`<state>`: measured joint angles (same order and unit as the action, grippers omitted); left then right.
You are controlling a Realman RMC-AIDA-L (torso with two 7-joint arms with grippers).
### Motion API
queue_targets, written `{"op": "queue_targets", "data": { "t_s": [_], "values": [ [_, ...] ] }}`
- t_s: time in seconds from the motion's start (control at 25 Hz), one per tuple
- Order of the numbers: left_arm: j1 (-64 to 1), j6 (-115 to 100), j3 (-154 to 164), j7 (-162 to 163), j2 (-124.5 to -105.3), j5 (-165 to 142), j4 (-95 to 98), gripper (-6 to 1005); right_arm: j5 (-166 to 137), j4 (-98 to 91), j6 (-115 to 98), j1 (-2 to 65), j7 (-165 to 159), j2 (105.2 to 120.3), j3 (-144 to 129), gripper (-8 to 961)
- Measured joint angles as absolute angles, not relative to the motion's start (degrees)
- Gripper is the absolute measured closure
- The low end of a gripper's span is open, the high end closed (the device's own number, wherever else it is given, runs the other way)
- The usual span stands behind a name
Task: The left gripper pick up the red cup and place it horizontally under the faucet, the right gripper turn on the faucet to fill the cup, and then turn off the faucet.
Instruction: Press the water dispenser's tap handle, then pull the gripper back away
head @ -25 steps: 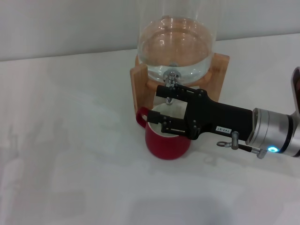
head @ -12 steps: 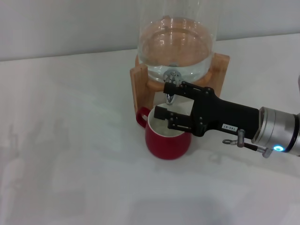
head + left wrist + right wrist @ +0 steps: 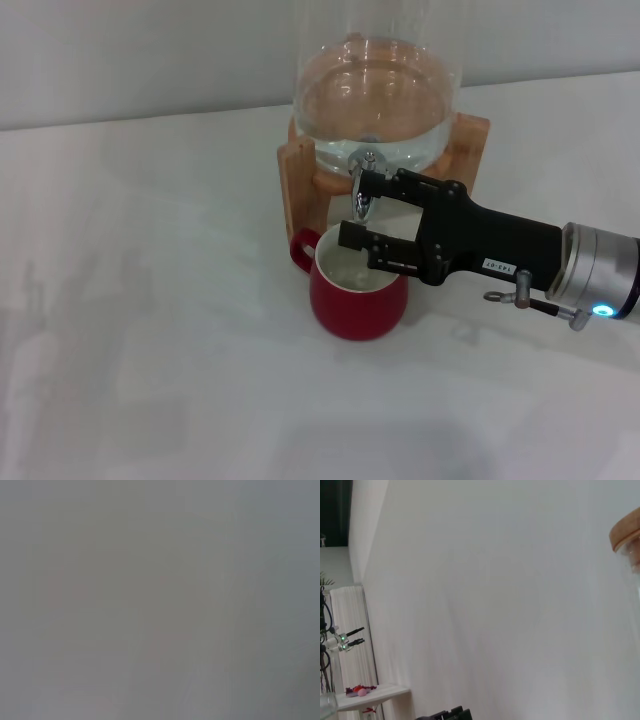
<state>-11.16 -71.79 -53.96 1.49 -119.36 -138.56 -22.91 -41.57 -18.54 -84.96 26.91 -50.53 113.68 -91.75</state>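
Table (image 3: 150, 330): white, bare across the left side of the head view; the left gripper is out of sight in every view, and its wrist camera shows only a featureless grey field.

Red cup (image 3: 355, 305): stands upright on the table just in front of the wooden stand (image 3: 296, 185), handle toward the robot's left, mouth directly below the spout. It has not shifted over the last second. The pale interior looks glossy, possibly with water in it; the level cannot be judged.

Faucet (image 3: 364, 192): small chrome tap at the base of the glass water jar (image 3: 378, 110), above the cup's rim. No stream is discernible.

Right gripper (image 3: 358, 210): reaches in from the right, fingers spread with a clear gap, the upper one at the tap's lever and the lower one over the cup's mouth. Over the last second it has drifted slightly to the right, so that more of the cup's opening now shows.

Assessment: cup placement is done; the step in hand is working the lever. Whether the valve is now open or closed cannot be told.
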Motion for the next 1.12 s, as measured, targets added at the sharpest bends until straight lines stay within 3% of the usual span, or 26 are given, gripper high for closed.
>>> {"op": "queue_targets", "data": {
  "t_s": [1.12],
  "values": [
    [-11.89, -71.07, -53.97, 1.49, -119.36, -138.43, -22.76, 541, -41.55, -18.55, -83.6, 26.97, -50.12, 112.42, -90.35, 205]
  ]
}}
